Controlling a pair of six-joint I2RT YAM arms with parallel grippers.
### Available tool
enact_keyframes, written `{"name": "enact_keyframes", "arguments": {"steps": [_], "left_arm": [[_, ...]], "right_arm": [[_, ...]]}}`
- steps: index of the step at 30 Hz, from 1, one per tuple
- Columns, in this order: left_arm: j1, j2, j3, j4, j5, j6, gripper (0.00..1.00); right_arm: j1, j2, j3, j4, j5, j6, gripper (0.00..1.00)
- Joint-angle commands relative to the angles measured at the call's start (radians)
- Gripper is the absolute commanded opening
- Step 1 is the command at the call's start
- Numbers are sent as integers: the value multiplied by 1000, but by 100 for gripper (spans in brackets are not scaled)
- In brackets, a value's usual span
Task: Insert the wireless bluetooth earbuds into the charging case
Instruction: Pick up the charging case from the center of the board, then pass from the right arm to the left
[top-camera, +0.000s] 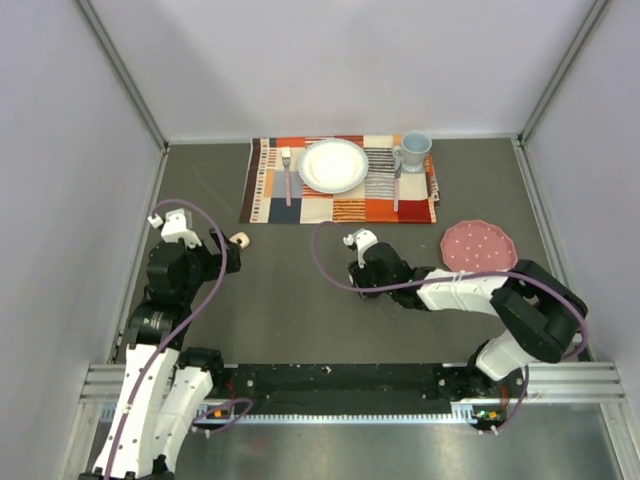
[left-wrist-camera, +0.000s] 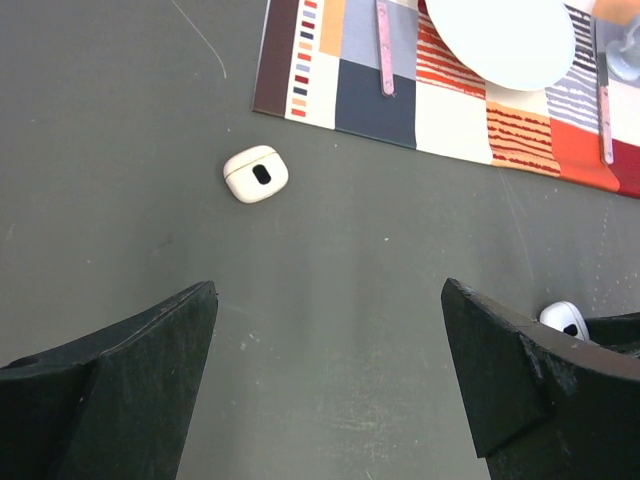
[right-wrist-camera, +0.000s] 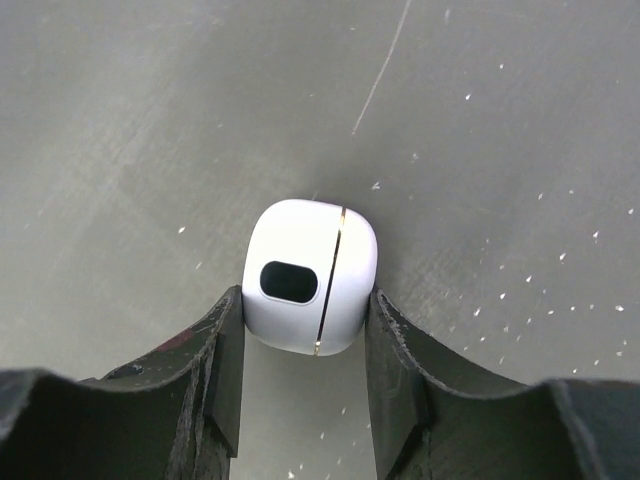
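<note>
A closed white charging case (right-wrist-camera: 310, 277) with a dark oval mark sits on the grey table between my right gripper's (right-wrist-camera: 305, 297) fingers, which press against both its sides. In the top view that gripper (top-camera: 358, 272) is low over the table's middle. A second closed white case (left-wrist-camera: 256, 174) lies ahead of my left gripper (left-wrist-camera: 330, 340), which is open and empty above bare table; this case also shows in the top view (top-camera: 240, 238). The held case peeks in at the right of the left wrist view (left-wrist-camera: 563, 319). No earbuds are in view.
A patchwork placemat (top-camera: 340, 205) at the back holds a white plate (top-camera: 333, 165), a fork (top-camera: 287, 172), another utensil (top-camera: 396, 185) and a blue cup (top-camera: 414, 150). A pink dotted disc (top-camera: 480, 245) lies at the right. Grey walls enclose the table.
</note>
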Motion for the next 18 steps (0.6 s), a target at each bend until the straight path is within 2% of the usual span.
{"name": "enact_keyframes", "arguments": {"steps": [1, 3, 8, 11, 13, 17, 18], "left_arm": [[3, 26, -1, 55, 60, -3, 99], [3, 25, -5, 69, 69, -2, 99], [3, -26, -53, 156, 121, 9, 99], [3, -54, -45, 138, 106, -15, 99], [2, -73, -45, 117, 118, -26, 99], [3, -89, -93, 210, 327, -14, 99], [3, -71, -96, 239, 426, -12, 99]], "right_arm": [[10, -122, -18, 57, -91, -73, 25], [10, -158, -18, 71, -148, -107, 21], [10, -277, -27, 113, -255, -167, 23], [10, -343, -44, 149, -303, -253, 24], [11, -368, -58, 169, -341, -326, 17], [11, -421, -82, 190, -367, -397, 15], [13, -428, -84, 187, -371, -422, 15]]}}
